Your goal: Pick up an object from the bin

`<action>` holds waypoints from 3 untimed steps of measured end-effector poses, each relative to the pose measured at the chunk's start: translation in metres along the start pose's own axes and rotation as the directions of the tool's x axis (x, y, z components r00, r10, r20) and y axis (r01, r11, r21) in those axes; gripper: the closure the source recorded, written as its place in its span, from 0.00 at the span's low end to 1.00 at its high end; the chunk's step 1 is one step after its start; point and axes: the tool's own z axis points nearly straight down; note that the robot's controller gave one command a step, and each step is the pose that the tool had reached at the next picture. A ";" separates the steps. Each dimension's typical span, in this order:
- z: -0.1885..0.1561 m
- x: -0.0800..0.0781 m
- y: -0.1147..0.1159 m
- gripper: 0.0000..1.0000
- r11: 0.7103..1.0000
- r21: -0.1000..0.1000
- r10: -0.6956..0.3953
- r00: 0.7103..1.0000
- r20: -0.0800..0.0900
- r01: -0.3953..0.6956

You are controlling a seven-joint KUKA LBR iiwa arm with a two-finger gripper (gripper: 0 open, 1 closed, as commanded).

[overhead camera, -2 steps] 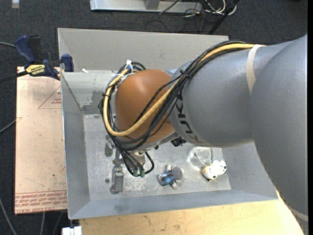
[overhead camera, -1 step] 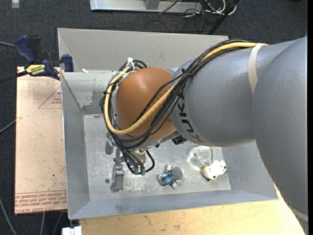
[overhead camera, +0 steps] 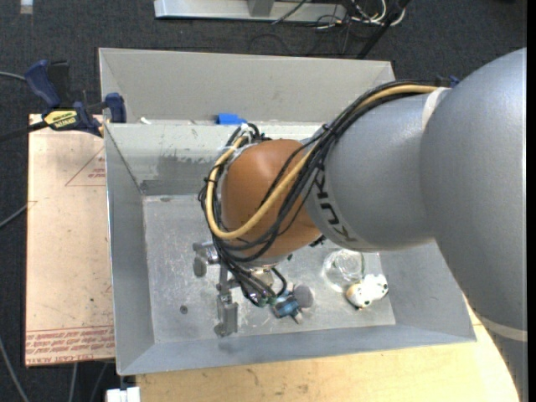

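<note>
The fingers (overhead camera: 226, 315) hang low over the front left part of the bin (overhead camera: 126, 249), just above its bare grey floor. I see one grey metal piece that points down toward the floor, and I cannot tell if the fingers are spread or closed. No object is visible between them.

Just to their right there is a small grey and blue piece (overhead camera: 293, 301). I cannot tell if it belongs to the wrist or lies loose in the bin. Further right, near the front right corner, lies a small white and yellow thing (overhead camera: 367, 290), and just behind it is a clear round thing (overhead camera: 343, 266) like glass. Both are well apart from the fingers. A tiny dark speck (overhead camera: 182, 310) sits on the floor to the left of the fingers.

Above the fingers is the round orange cover (overhead camera: 264, 187) of the wrist, with black and yellow cables (overhead camera: 219, 216) looped around it. The thick grey arm (overhead camera: 402, 174) comes in from the right. Behind the cover, at the back wall, a blue thing (overhead camera: 228, 119) is partly hidden.
</note>
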 end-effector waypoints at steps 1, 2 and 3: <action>0.017 0.012 -0.076 0.00 0.959 0.000 -0.282 0.959 -0.002 0.282; -0.004 0.028 -0.118 0.00 0.962 -0.001 -0.272 0.962 -0.002 0.272; 0.049 0.030 -0.161 0.00 0.892 0.002 -0.451 0.892 0.003 0.451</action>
